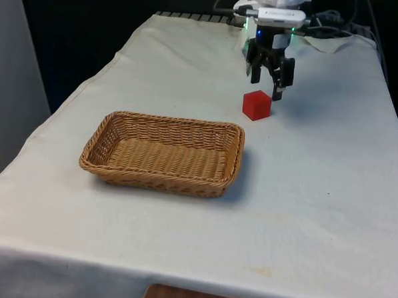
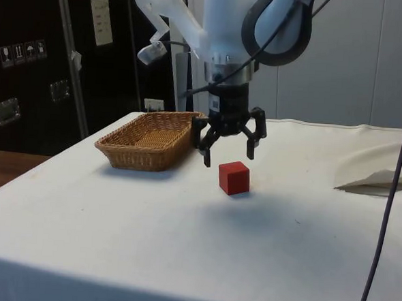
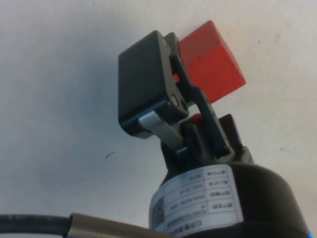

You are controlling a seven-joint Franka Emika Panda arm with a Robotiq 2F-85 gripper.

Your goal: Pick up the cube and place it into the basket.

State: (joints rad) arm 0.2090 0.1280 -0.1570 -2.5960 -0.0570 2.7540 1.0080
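A red cube sits on the white cloth, to the front view's right of and beyond the basket's far corner. My gripper hangs open just above and slightly behind it, fingers spread and holding nothing. From the side, the gripper has its fingertips about level with the top of the cube, without touching it. In the wrist view the cube lies just past one black finger. The woven wicker basket stands empty nearer the front view's left.
A crumpled fold of the cloth rises near the table's far corner by the robot's base. Open cloth stretches from the cube to the near edge. The basket stands close beside the gripper in the side view.
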